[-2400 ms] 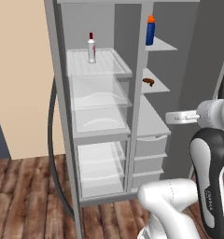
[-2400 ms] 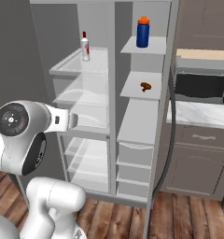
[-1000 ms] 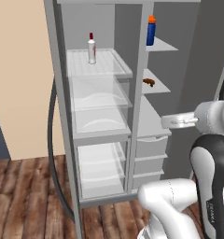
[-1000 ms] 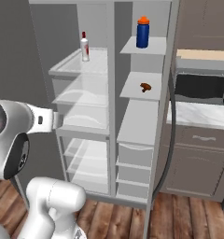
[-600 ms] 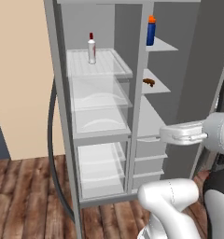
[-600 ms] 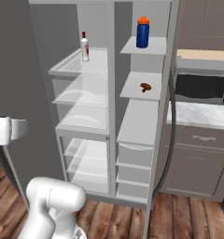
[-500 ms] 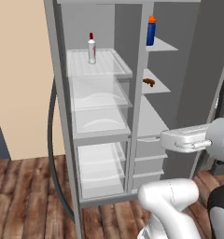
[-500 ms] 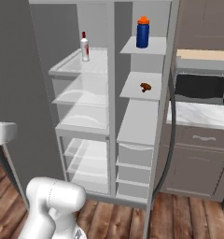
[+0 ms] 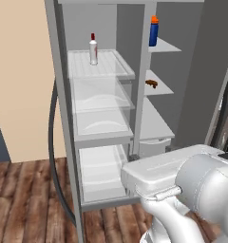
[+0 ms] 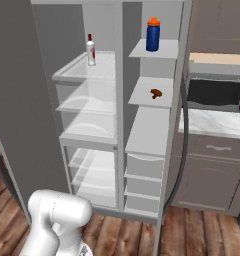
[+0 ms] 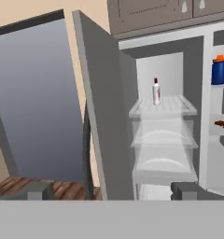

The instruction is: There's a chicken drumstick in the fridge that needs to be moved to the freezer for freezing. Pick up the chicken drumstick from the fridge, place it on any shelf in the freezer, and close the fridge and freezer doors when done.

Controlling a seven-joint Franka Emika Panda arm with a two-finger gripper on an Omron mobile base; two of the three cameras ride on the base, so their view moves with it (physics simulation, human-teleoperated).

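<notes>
Looking first at the left base view, we find the chicken drumstick [image 9: 151, 83] lying on the opaque shelf [image 9: 162, 90] of the freezer [image 9: 156, 126], right of centre, below the blue bottle [image 9: 154, 31]; the fridge [image 9: 101, 102] with its glass shelves and the white red-capped bottle [image 9: 93, 49] sits in the middle. The arm [image 9: 192, 182], which a moment ago reached up at the right edge, has swung down and now bulks in the lower right, well apart from the drumstick. In the right base view, the drumstick [image 10: 155, 93] rests alone on the same shelf [image 10: 147, 97] at centre right, and the arm [image 10: 57, 217] has dropped to the lower left. In the hand view, the gripper [image 11: 111, 191] stands wide and empty, its tips far apart at the bottom, facing the open fridge door [image 11: 102, 116] in the centre left, with the drumstick [image 11: 221, 124] small at the right edge. We judge the placing done and the arm pulled back, so closing both doors is what remains, the fridge door likely first.
</notes>
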